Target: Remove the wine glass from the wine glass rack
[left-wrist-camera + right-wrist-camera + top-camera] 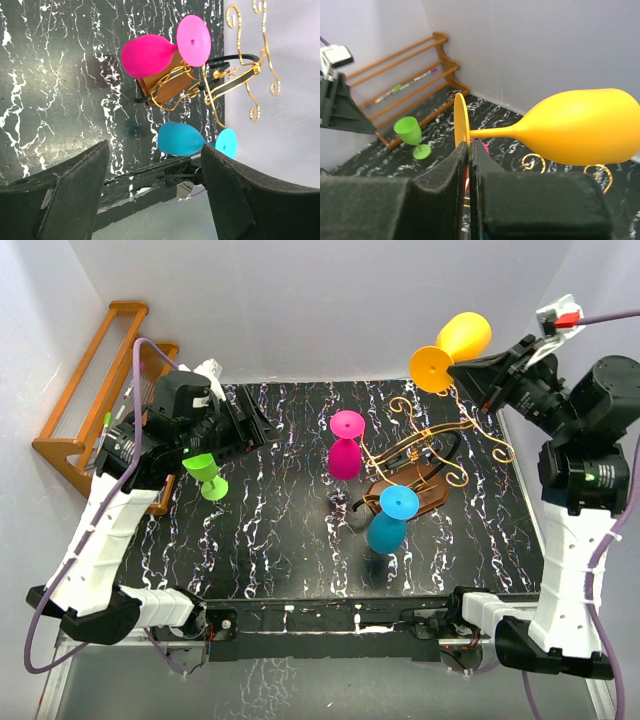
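The wine glass rack (430, 455), gold wire scrolls on a dark brown base, stands right of the table's middle and shows in the left wrist view (220, 87). A pink wine glass (345, 445) and a blue wine glass (390, 520) hang upside down from it. My right gripper (462, 370) is shut on the foot (461, 122) of a yellow wine glass (580, 132), held on its side in the air above and behind the rack, clear of it. My left gripper (262, 430) is open and empty, left of the rack, above a green wine glass (205, 475) standing on the table.
An orange-brown stepped wooden shelf (95, 390) leans at the back left wall. White walls close in the black marbled table (280, 540) on three sides. The arm bases sit along the near edge.
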